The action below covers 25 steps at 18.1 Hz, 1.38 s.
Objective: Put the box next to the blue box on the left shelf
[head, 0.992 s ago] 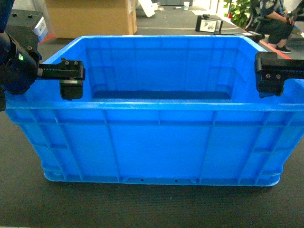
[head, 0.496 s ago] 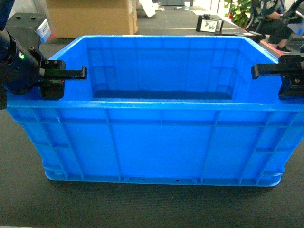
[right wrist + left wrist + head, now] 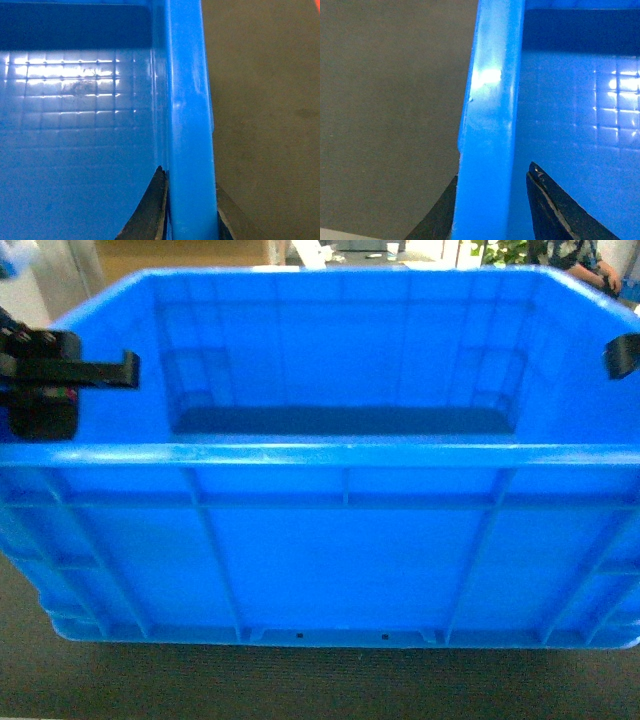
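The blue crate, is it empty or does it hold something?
Empty: the blue crate shows only bare grid-textured floor in both wrist views; nothing lies inside.

Box (image 3: 330, 540) on the floor (image 3: 300, 680), long side wall facing forward. Left gripper (image 3: 60, 380) at the box's left rim (image 3: 490, 125), one finger (image 3: 555, 210) inside the wall, the other outside. Right gripper (image 3: 622, 355) at the right rim (image 3: 190, 125), fingers (image 3: 150, 210) astride that wall likewise. Floor beside both end walls.
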Available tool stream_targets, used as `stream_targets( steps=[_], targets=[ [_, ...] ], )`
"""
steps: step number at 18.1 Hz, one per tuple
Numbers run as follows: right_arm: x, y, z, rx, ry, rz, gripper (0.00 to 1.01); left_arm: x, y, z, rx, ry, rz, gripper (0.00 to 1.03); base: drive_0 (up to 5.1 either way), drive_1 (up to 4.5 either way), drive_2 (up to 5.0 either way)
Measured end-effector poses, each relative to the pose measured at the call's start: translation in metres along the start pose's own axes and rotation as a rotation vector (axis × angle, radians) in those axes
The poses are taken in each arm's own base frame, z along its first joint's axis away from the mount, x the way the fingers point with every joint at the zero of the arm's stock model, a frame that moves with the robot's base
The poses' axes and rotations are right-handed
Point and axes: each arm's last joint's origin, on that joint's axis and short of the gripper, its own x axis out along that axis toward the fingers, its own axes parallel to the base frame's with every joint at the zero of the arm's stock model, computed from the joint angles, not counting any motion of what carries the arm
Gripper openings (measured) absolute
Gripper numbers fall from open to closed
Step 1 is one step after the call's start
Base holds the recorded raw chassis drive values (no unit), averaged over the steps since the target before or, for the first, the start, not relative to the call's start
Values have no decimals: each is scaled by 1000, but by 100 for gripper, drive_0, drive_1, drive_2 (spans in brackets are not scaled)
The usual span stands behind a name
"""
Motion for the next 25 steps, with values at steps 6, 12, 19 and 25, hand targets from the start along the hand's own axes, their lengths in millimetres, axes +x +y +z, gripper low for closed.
stream_targets(
  steps=[6,12,19,25],
  targets=[
    [-87,-14,-60,-23,-110,-26,12,-87,6,-57,7,-119,26,31,0,0,0],
    [-126,-9,-55,-45,-247,-71,12,-123,14,-59,-37,-297,44,31,0,0,0],
    [-122,-7,-57,-52,-230,-69,12,-122,14,-60,-25,-286,54,31,-70,-70,-70],
    [-123,-8,-57,-50,-234,-70,12,-122,14,-60,-26,-287,51,31,-172,-172,-172]
  ],
)
